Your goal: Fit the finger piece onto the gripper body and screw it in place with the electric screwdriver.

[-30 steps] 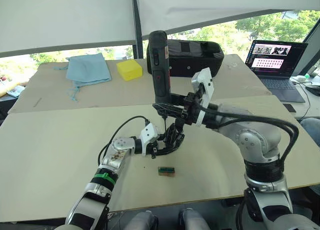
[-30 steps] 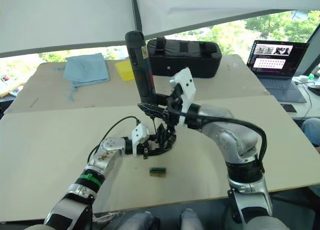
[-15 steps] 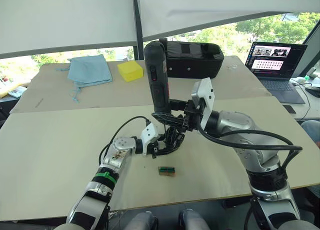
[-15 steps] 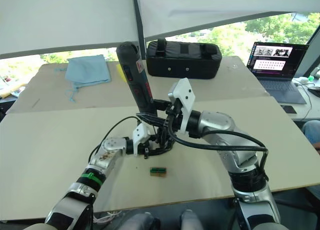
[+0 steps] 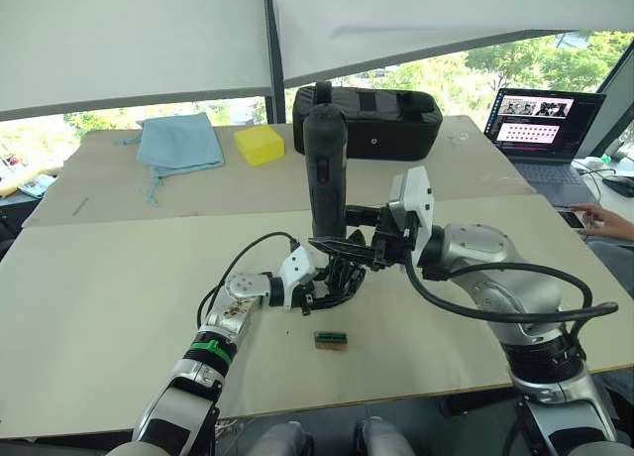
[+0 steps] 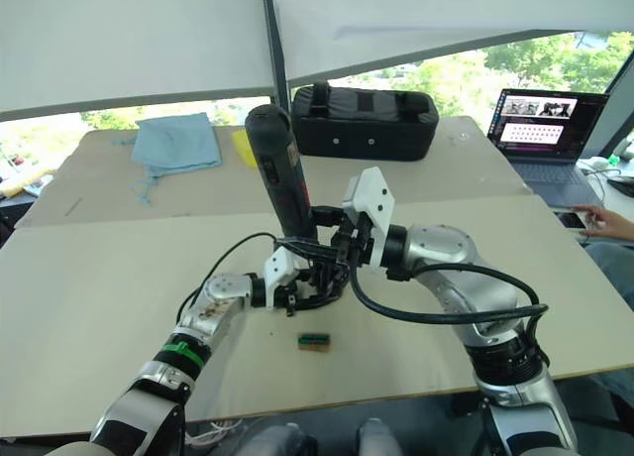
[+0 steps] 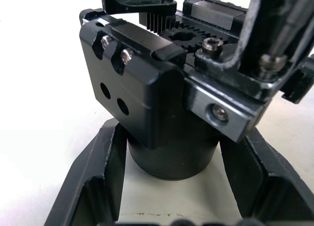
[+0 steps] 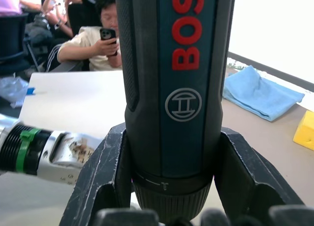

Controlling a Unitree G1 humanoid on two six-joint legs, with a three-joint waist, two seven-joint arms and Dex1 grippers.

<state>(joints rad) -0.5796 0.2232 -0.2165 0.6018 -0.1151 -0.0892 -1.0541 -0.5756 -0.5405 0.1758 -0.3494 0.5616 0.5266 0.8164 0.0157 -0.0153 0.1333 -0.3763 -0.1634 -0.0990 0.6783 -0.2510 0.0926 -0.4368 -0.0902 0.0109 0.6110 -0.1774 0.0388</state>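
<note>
My left gripper (image 5: 332, 285) rests low over the table, shut on the gripper body (image 7: 147, 88), a chunky black block with screws and gear teeth on top. Within that black cluster I cannot single out the finger piece. Directly above, my right gripper (image 5: 359, 245) is shut on the electric screwdriver (image 5: 326, 173), a thick dark cylinder with red lettering (image 8: 186, 29). The tool stands nearly upright, bit pointing down at the held block. Whether the bit touches a screw I cannot tell.
A small green-and-brown block (image 5: 330, 339) lies on the table just in front of the grippers. At the back are a large black case (image 5: 381, 119), a yellow block (image 5: 257, 143) and a blue cloth (image 5: 178, 141). A laptop (image 5: 545, 119) and a person's hand (image 5: 606, 219) are at far right.
The right arm has brought the screwdriver lower and more upright over the left gripper. The left gripper has stayed put. A person's hand has come in at the right edge.
</note>
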